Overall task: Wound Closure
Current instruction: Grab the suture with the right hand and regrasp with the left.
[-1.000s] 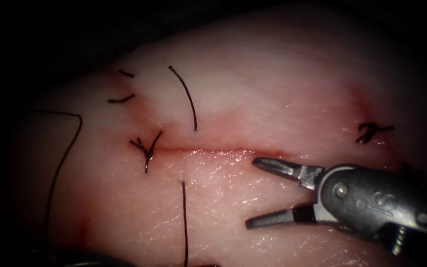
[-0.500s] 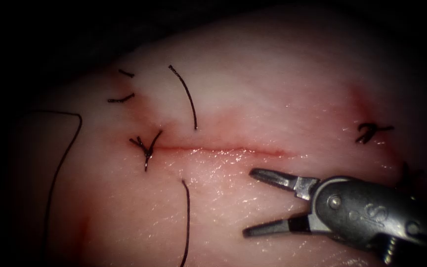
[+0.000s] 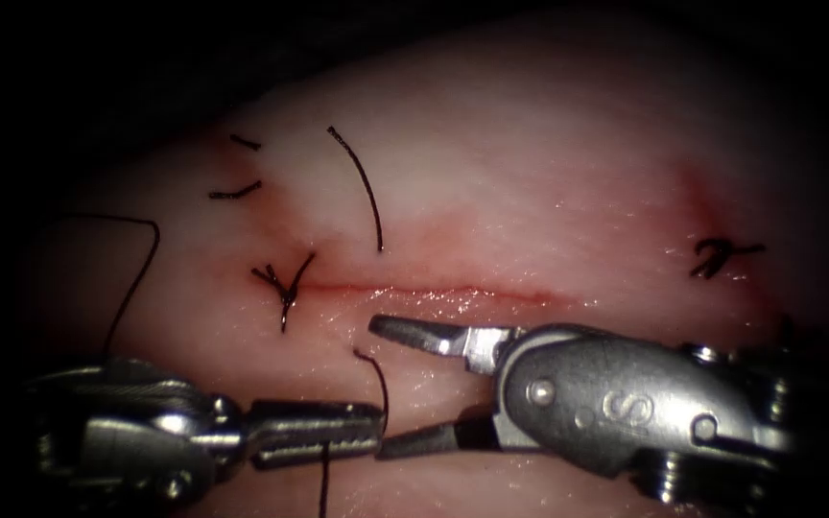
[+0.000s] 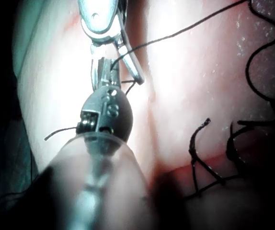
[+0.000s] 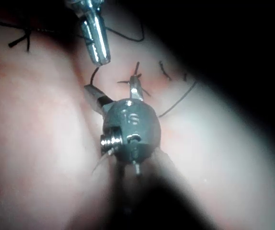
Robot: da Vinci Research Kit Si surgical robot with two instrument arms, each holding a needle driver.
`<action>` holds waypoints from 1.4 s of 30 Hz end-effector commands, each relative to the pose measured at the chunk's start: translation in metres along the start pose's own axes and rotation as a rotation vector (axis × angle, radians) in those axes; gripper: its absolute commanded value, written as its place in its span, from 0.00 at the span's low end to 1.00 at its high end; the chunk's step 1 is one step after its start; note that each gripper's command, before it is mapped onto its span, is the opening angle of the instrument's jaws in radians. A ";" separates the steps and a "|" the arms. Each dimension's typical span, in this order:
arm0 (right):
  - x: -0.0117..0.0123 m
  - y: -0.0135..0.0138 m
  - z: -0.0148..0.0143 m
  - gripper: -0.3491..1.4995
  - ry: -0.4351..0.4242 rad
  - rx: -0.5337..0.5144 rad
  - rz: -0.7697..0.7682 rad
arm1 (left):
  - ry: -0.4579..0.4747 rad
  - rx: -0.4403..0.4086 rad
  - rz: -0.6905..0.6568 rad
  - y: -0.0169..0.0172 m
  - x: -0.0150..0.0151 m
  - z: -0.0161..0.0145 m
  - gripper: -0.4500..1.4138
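The right hand (image 3: 405,388) lies on the tissue (image 3: 530,192) just below the cut (image 3: 424,290), its jaws spread wide and holding nothing. The left hand (image 3: 338,434) comes in from the tissue's lower left edge, jaws closed on the thread (image 3: 376,384), which curls up between the two hands. A knotted stitch (image 3: 283,280) sits at the cut's left end; cut ends of thread (image 3: 235,192) lie above it.

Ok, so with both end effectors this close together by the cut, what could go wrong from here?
The left end effector looks shut on the thread, and the right end effector, open and empty, straddles that strand. Its lower jaw nearly touches the left tip, so they could collide. Closing there might nick the thread. Its upper jaw lies just below the cut and could dig into the tissue.
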 end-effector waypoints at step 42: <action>-0.0033 0.0095 0.0020 0.00 -0.113 0.041 0.128 | 0.031 -0.012 -0.058 0.0020 -0.0005 0.0006 0.60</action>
